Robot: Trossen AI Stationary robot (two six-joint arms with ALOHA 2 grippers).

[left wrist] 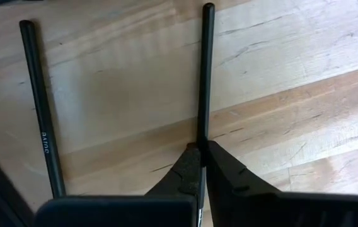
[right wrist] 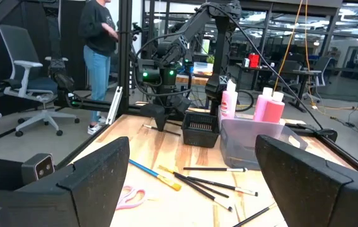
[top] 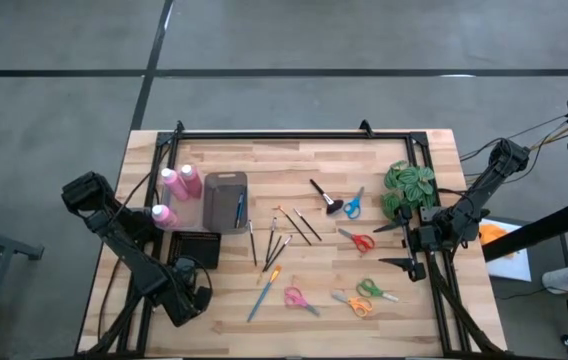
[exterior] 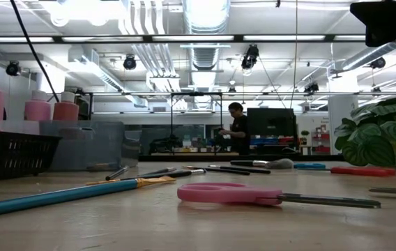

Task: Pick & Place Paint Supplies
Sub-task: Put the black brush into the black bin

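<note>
Left wrist view shows the left gripper [left wrist: 202, 165] pinched shut on a thin black paintbrush [left wrist: 205, 75] lying flat on the wooden table [left wrist: 305, 94], gripped near one end so it can be lifted; a second black brush [left wrist: 40, 107] lies beside it. The right gripper [right wrist: 191, 183] waits spread wide near the plant [top: 410, 188].

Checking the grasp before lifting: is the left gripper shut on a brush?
Shut. In the left wrist view, the left gripper pinches a thin black paintbrush lying flat on the table.
</note>
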